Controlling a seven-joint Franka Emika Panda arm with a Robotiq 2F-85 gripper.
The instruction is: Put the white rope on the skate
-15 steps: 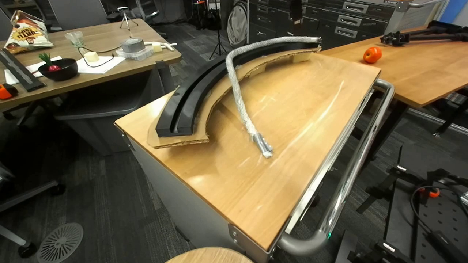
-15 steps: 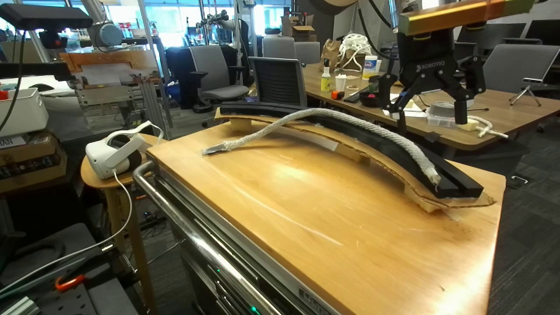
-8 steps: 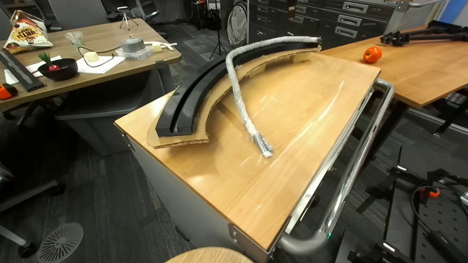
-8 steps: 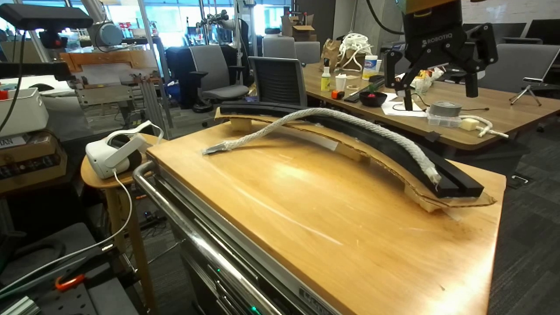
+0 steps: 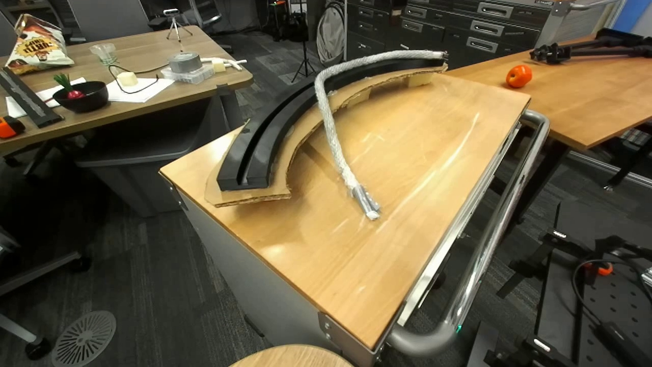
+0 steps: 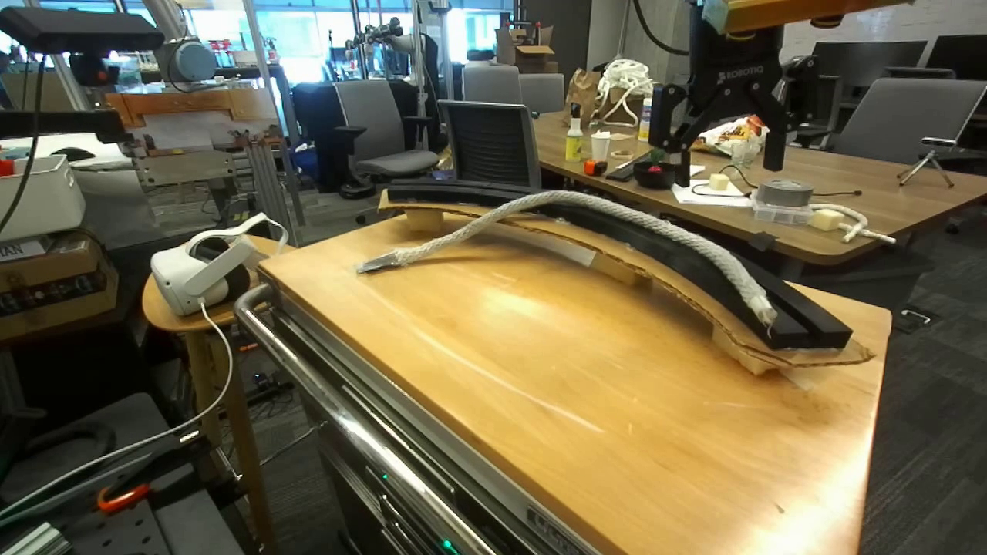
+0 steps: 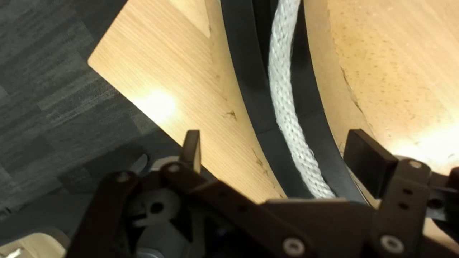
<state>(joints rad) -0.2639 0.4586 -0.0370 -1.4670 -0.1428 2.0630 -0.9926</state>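
— Shiny wooden counter point(image 6: 501, 416); where's the white rope point(image 7: 283, 95)?
— One length along the skate point(image 5: 291, 114), the rest trailing down to the counter.
— And the gripper point(image 6: 729, 162)?
— Spread wide, clasping nothing, up above. I judge the rope light, soft-skinned, rather springy.
— Pinch it where?
— Near the taped end point(image 5: 364, 200); that looks stiffer, a mid-length hold would probably let both ends sag

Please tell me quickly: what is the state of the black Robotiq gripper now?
Black Robotiq gripper: open, jaws apart, holding nothing; the thick white braided rope lies ungrasped.
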